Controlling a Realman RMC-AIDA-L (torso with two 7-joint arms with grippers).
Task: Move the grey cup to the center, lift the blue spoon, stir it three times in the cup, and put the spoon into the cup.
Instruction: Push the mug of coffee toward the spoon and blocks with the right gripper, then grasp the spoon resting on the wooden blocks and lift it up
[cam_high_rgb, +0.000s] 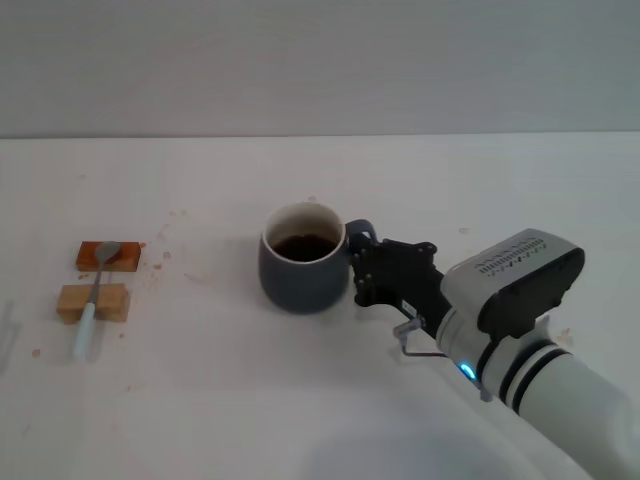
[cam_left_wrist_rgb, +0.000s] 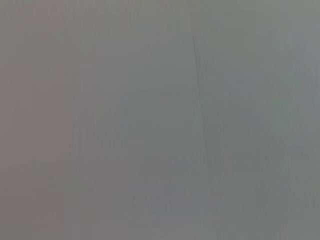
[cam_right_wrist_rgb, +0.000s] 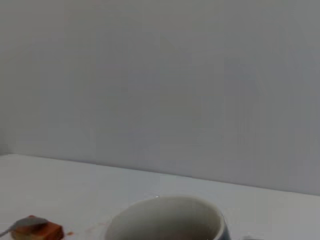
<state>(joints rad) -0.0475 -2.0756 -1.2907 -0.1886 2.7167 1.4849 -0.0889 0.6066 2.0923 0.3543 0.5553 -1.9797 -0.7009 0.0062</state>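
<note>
The grey cup (cam_high_rgb: 300, 275) stands upright near the middle of the white table, with dark liquid inside. Its handle (cam_high_rgb: 360, 232) points toward my right gripper (cam_high_rgb: 355, 272), which sits right against the cup's handle side. The cup's cream rim also shows in the right wrist view (cam_right_wrist_rgb: 165, 215). The blue spoon (cam_high_rgb: 88, 310) lies at the far left across two small blocks, with its metal bowl on the orange one. The spoon's bowl also shows in the right wrist view (cam_right_wrist_rgb: 25, 222). My left arm is out of view.
An orange block (cam_high_rgb: 122, 257) and a tan block (cam_high_rgb: 114, 300) carry the spoon at the table's left. Small crumbs and stains dot the table around them. A plain wall (cam_high_rgb: 320, 60) backs the table. The left wrist view shows only a blank grey surface.
</note>
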